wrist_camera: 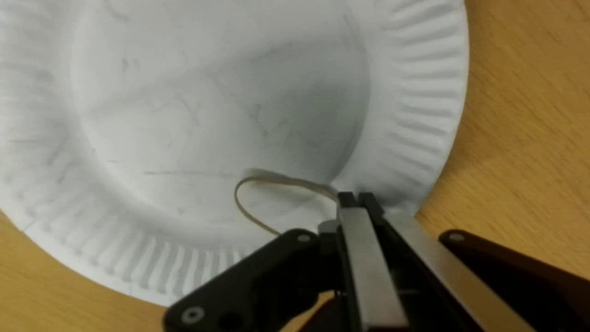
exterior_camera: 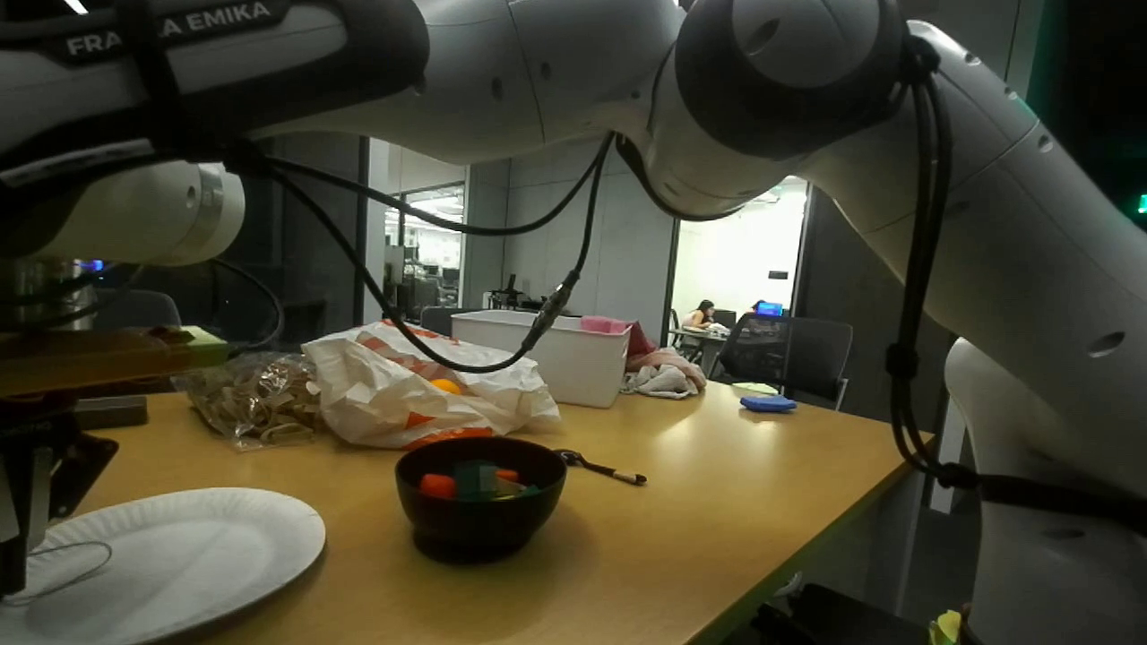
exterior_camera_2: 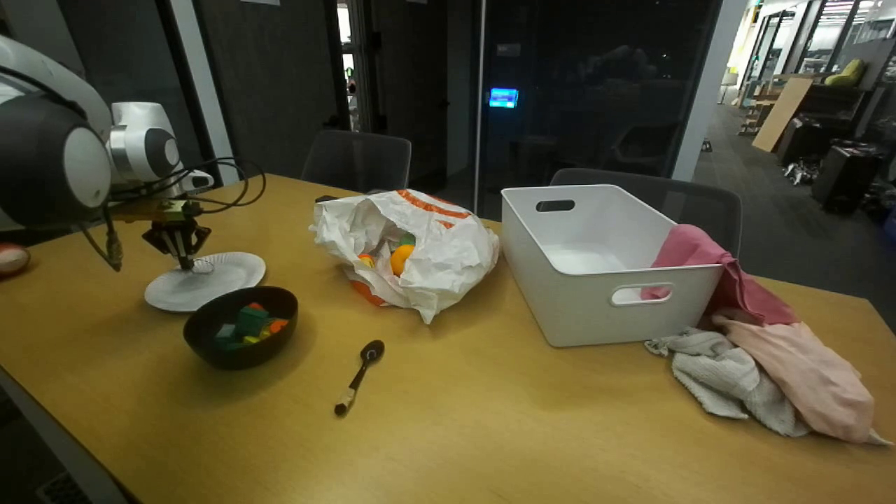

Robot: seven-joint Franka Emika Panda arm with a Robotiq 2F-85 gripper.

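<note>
Across a wood-grain tabletop [exterior_camera_2: 448, 448], set in a room backed by dark glass [exterior_camera_2: 574, 119], one paper plate [exterior_camera_2: 234, 271], one black bowl [exterior_camera: 479, 530], one spoon [exterior_camera_2: 358, 379], one white plastic bag [exterior_camera_2: 451, 245] and one white bin [exterior_camera_2: 595, 308] are counted, with two chairs [exterior_camera_2: 360, 159] in the upper part of an exterior view. One rubber band [wrist_camera: 286, 181] is seen at the lower centre of the wrist view, over the plate; its rounded end is pointed left, its long axis slanted down rightward. The jaws of the gripper [wrist_camera: 357, 199] are closed together at the rubber band; whether it is pinched cannot be told.
</note>
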